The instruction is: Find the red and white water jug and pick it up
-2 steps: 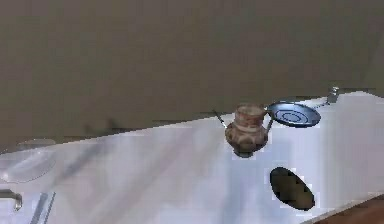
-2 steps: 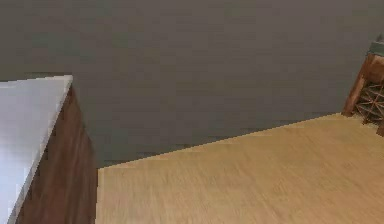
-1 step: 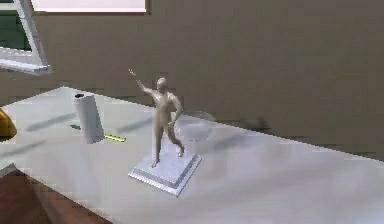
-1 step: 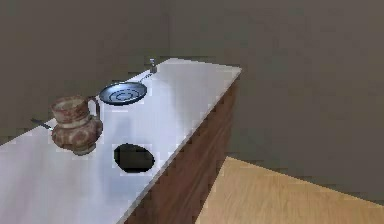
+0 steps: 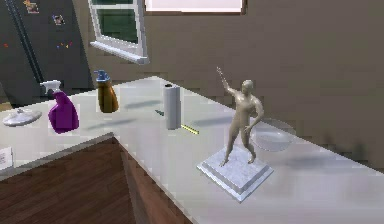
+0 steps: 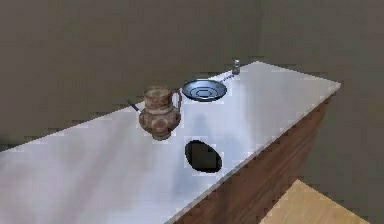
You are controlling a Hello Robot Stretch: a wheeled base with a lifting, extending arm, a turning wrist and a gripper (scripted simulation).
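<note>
On the worktop (image 6: 90, 165), a brown handled pot (image 6: 160, 111); the hand's state cannot be told.
The pot stands near a round grey dish (image 6: 204, 91) (whether it is the water jug, I cannot tell), a small shaker (image 6: 237, 68) past the dish.

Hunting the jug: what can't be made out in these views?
Forward view: clear bowl partly hidden behind the statue; flat white thing cut by the left edge.
Arm side view: dark oval on the counter, too featureless to name; tiny item beside the dish, too small.
</note>
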